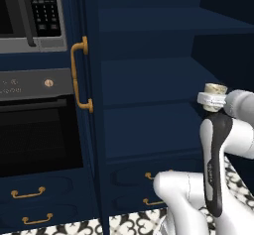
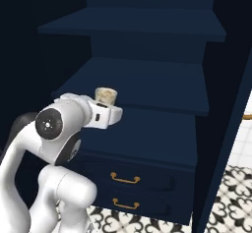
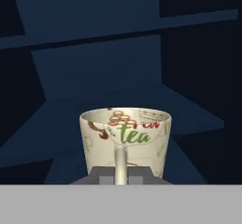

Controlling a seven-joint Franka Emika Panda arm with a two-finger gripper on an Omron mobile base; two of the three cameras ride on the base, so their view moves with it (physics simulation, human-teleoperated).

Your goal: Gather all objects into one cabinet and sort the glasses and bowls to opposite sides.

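Observation:
A small cream mug [image 3: 125, 140], one of the glasses, has "tea" printed inside its rim. My gripper [image 3: 121, 176] is shut on its handle, which stands between the two dark fingertips. From the base cameras, the cream mug [image 1: 216, 88] [image 2: 105, 95] is held upright at the front of the white hand, in front of open navy shelves. My gripper [image 1: 213, 100] [image 2: 106, 110] is held at about middle-shelf height. The bowls are out of view.
A tall navy shelf unit [image 1: 149, 75] [image 2: 142, 84] faces me, its door with a brass handle [image 1: 79, 75] swung open to the left. Below are drawers [image 2: 125, 179] with brass pulls. A black oven [image 1: 34, 125] and microwave [image 1: 30, 11] stand at left. A patterned tile floor [image 2: 231, 197] runs underneath.

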